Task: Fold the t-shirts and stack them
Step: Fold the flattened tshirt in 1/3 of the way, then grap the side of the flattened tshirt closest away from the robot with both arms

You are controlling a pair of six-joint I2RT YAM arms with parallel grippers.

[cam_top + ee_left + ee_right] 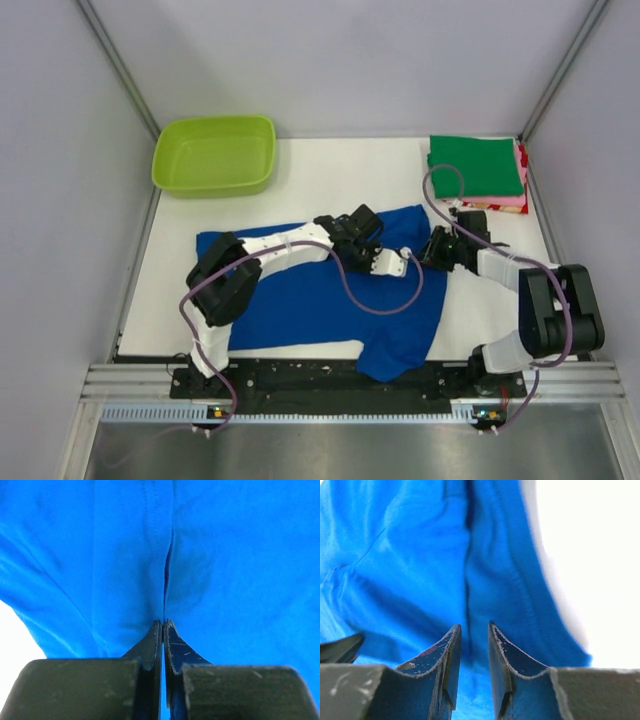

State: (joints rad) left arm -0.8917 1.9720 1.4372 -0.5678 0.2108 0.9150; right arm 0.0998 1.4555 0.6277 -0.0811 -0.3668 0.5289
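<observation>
The royal-blue t-shirt [300,295] lies spread across the middle of the table, plain side up, with no print showing. My left gripper [398,260] reaches over it to its right part. In the left wrist view the left gripper [163,622] is shut on a thin fold of the blue shirt [100,555]. My right gripper [432,250] is close beside the left one, at the shirt's right edge. In the right wrist view the right gripper [475,626] is slightly open over a bunched fold of the shirt [410,555]. Folded green, pink and red shirts [476,165] are stacked at the back right.
A lime-green plastic tub [215,155] stands at the back left. The blue shirt's near corner hangs over the black rail [300,372] at the table's front edge. Grey walls close in the left, right and back sides.
</observation>
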